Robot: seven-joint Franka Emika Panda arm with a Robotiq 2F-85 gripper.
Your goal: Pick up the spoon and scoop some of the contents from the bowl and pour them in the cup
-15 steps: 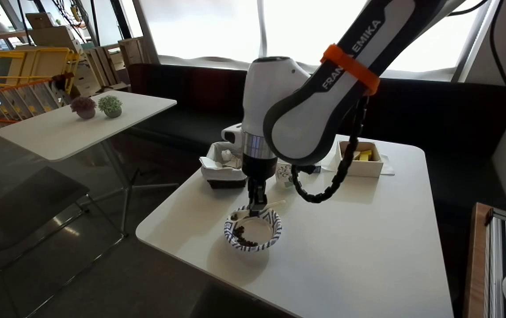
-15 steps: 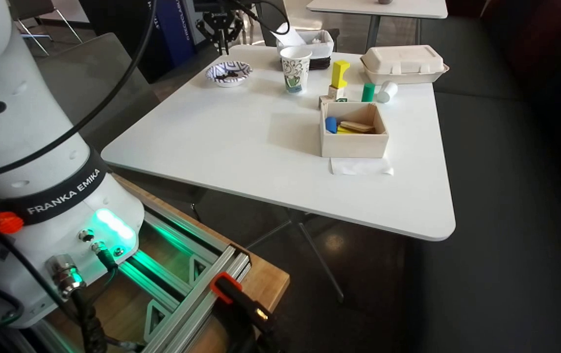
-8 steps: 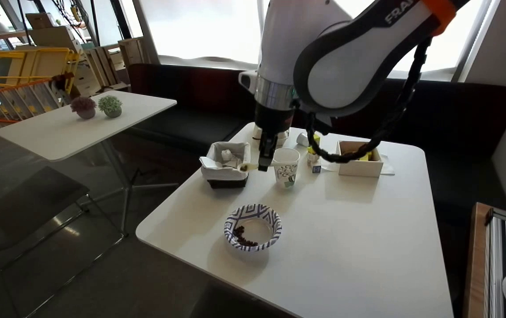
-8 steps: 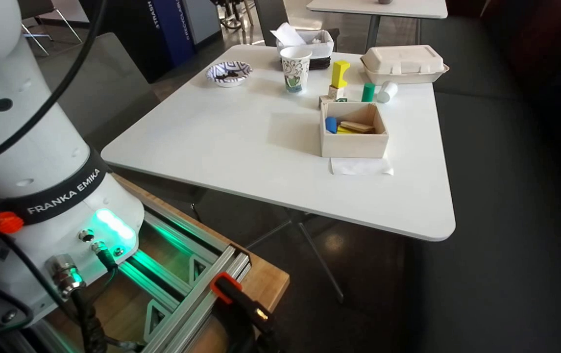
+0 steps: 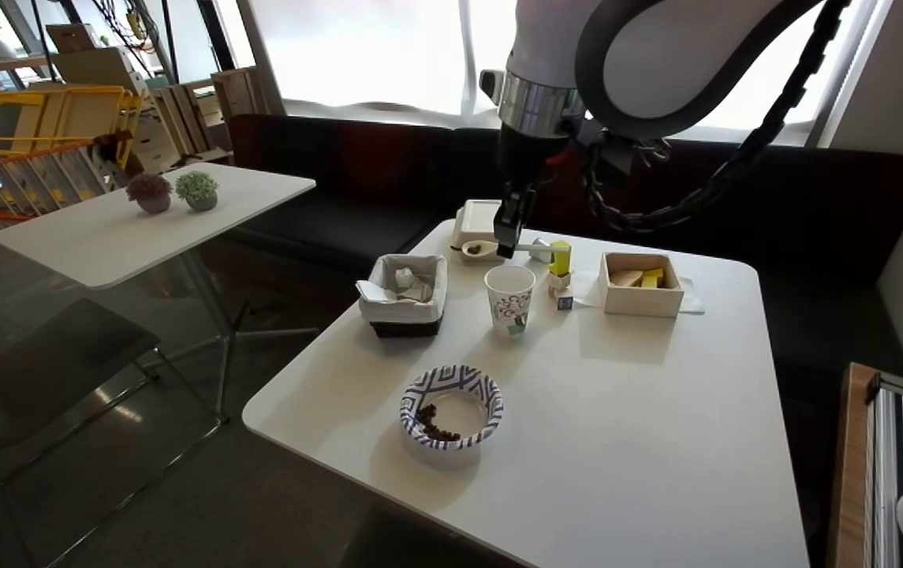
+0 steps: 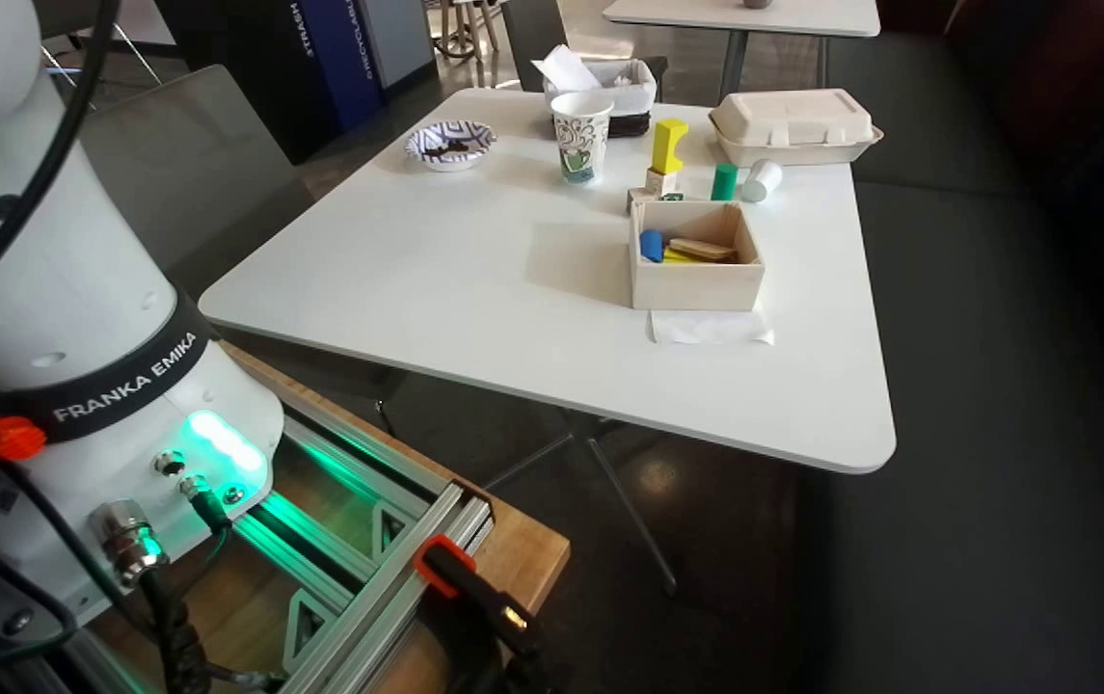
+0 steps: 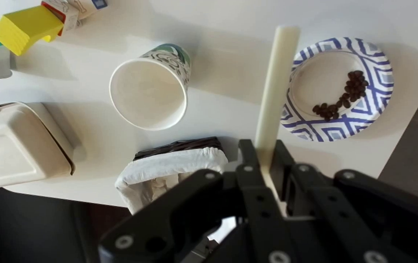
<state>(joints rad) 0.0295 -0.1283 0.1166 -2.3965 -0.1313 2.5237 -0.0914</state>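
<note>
Spoon: one, pale, roughly level, held aloft, carrying dark bits too small to count.
White tables: two, one near and one farther off.
Takeout box: one, lid down.
Lined basket: one, dark below a pale liner.
Wooden box: one, open.
Bowl: one, with a blue-and-white patterned rim, well apart from the gripper.
Paper cup: one, upright, between the bowl and the takeout box.
Yellow block: one, stacked on a lettered block.
Small white cylinder: one, on its side.
Green cylinder: one, upright.
Beans: many, dark brown, along one side of the bowl, too clumped to count.
Gripper to spoon: drawn in narrow on the handle, with a finger touching either side; in an exterior view, scoop end left, handle end right.
Spoon and gripper: farther from the bowl than half a second ago, no longer overlapping the paper cup.
</note>
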